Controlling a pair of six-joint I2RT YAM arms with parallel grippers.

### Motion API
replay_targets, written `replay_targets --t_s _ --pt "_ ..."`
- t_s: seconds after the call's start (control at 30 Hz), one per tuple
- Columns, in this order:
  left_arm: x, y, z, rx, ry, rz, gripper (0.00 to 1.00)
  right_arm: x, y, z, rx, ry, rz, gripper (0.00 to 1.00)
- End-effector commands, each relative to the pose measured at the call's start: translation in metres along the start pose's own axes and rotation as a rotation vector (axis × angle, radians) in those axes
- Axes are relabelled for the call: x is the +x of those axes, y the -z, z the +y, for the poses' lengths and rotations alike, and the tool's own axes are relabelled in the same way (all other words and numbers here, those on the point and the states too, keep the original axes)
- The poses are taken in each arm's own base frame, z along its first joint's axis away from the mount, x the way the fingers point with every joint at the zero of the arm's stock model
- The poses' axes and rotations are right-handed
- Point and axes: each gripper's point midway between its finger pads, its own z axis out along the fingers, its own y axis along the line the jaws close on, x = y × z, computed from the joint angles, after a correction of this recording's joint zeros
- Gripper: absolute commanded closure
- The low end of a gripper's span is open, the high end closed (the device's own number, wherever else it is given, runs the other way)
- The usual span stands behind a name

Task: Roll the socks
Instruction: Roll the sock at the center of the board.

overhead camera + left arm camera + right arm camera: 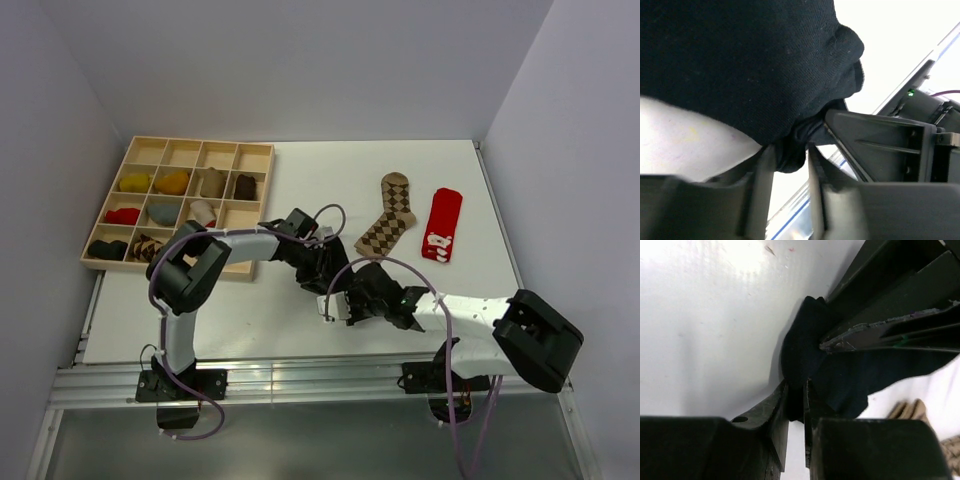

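A: Fingers first, pls. What do they do?

B: The right gripper [796, 396] has its fingers pressed together on an edge of the black sock [805, 355], w/ fabric pinched betw. them. The left gripper [789, 155] has its fingers a bit apart, w/ a fold of the same sock in the gap. If they press it or not, I cannot tell.

A: And where is the sock?

B: It is bunched betw. the two grippers, just right of the near right corner of the wooden tray [255, 147]. If it touches the table [300, 190], I cannot tell. It is not a tidy roll yet, imo.

A: So what can go wrong?

B: Mainly, the bundle opens. If the left side has no real hold, only one thin pinch carries the fabric, and the loose part can unroll or slide out. Also the grippers are v. close to each other, so a small wrong move can make them collide, or pull the roll apart.

A: And the other socks?

B: The argyle sock [388, 222] lies flat further right of the tray. The red sock [442, 225] lies beyond it, farthest from the tray. Only the red one is apart from the arms, so its risk is low, but a small sweep of the right arm could drag the argyle one. Those two are not rolled yet, but the task is well along, I think.
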Motion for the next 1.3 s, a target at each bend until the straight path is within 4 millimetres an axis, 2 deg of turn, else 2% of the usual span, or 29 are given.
replay_targets --t_s 0.0,0.03,0.07,0.13,0.2,0.23,0.27,0.3,0.33,0.37,0.4,0.43,0.5,0.53,0.57,0.6,0.67,0.7,0.73,0.77,0.8,0.87,0.97,1.0,1.03,1.07,1.1,1.2,1.27 --pt "-0.012 0.016 -0.016 0.085 -0.03 -0.094 0.6 -0.016 0.002 0.004 -0.103 -0.076 -0.037 0.87" --pt "-0.018 0.026 -0.019 0.105 -0.03 -0.133 0.57 -0.018 0.003 0.008 -0.142 -0.117 -0.039 0.87" --pt "-0.013 0.027 -0.013 0.107 0.002 -0.139 0.54 -0.022 0.008 0.01 -0.212 -0.158 -0.042 0.87" --pt "-0.027 0.04 -0.018 0.148 -0.012 -0.231 0.51 -0.021 0.008 0.02 -0.321 -0.221 -0.022 0.87" --pt "-0.031 0.045 -0.012 0.14 -0.026 -0.281 0.51 -0.021 0.013 0.025 -0.445 -0.319 -0.017 0.87" --pt "-0.04 0.053 -0.014 0.129 -0.049 -0.347 0.51 -0.023 0.018 0.021 -0.48 -0.356 -0.006 0.88" --pt "-0.039 0.054 -0.009 0.118 -0.054 -0.366 0.5 -0.022 0.018 0.021 -0.507 -0.389 0.001 0.88" --pt "-0.042 0.063 -0.014 0.124 -0.076 -0.409 0.5 -0.014 0.016 0.023 -0.548 -0.44 0.019 0.88" --pt "-0.05 0.067 -0.013 0.106 -0.088 -0.469 0.5 -0.011 0.02 0.029 -0.596 -0.48 0.044 0.88" --pt "-0.047 0.069 -0.008 0.095 -0.088 -0.489 0.49 -0.015 0.018 0.019 -0.6 -0.503 0.033 0.88" --pt "-0.048 0.072 -0.01 0.103 -0.097 -0.516 0.49 -0.011 0.015 0.024 -0.645 -0.548 0.051 0.88" --pt "-0.051 0.079 -0.01 0.103 -0.11 -0.569 0.49 -0.014 0.019 0.017 -0.677 -0.593 0.039 0.88" --pt "-0.053 0.091 -0.017 0.118 -0.149 -0.636 0.49 -0.01 0.017 0.02 -0.752 -0.659 0.053 0.89" --pt "-0.053 0.094 -0.016 0.109 -0.169 -0.664 0.49 -0.014 0.021 0.011 -0.78 -0.709 0.036 0.88" --pt "-0.053 0.096 -0.008 0.084 -0.177 -0.706 0.49 -0.015 0.024 0.01 -0.814 -0.735 0.028 0.88" --pt "-0.053 0.103 -0.011 0.076 -0.205 -0.743 0.49 -0.012 0.02 0.012 -0.865 -0.76 0.026 0.88" --pt "-0.054 0.108 -0.003 0.022 -0.265 -0.823 0.48 -0.018 0.029 -0.004 -0.92 -0.84 -0.017 0.88" --pt "-0.049 0.112 -0.013 0.037 -0.312 -0.849 0.48 -0.014 0.024 -0.003 -0.964 -0.866 -0.02 0.88" --pt "-0.042 0.109 -0.007 0.011 -0.361 -0.858 0.48 -0.019 0.03 -0.013 -0.992 -0.9 -0.03 0.88" --pt "-0.043 0.112 -0.007 -0.017 -0.382 -0.898 0.46 -0.017 0.033 -0.02 -1.011 -0.938 -0.053 0.88" --pt "-0.035 0.111 -0.019 -0.006 -0.461 -0.913 0.44 -0.016 0.032 -0.024 -1.056 -0.971 -0.06 0.88" --pt "-0.03 0.107 -0.029 -0.007 -0.534 -0.914 0.42 -0.014 0.027 -0.03 -1.052 -1.031 -0.06 0.88" --pt "-0.021 0.095 -0.046 -0.028 -0.671 -0.901 0.39 -0.008 0.021 -0.032 -1.054 -1.069 -0.038 0.88" --pt "-0.014 0.084 -0.052 -0.024 -0.711 -0.874 0.38 -0.009 0.02 -0.033 -1.057 -1.095 -0.044 0.88" --pt "-0.015 0.081 -0.058 -0.034 -0.758 -0.872 0.37 -0.009 0.02 -0.035 -1.054 -1.104 -0.045 0.88" --pt "-0.014 0.075 -0.06 -0.041 -0.78 -0.856 0.36 -0.008 0.019 -0.036 -1.053 -1.112 -0.04 0.88" --pt "-0.011 0.062 -0.056 -0.056 -0.802 -0.814 0.36 -0.007 0.018 -0.035 -1.06 -1.13 -0.027 0.88" --pt "-0.012 0.044 -0.055 -0.096 -0.867 -0.766 0.35 -0.004 0.017 -0.034 -1.062 -1.144 -0.017 0.88" --pt "-0.015 0.039 -0.057 -0.117 -0.907 -0.761 0.35 -0.001 0.016 -0.033 -1.066 -1.15 -0.015 0.88"
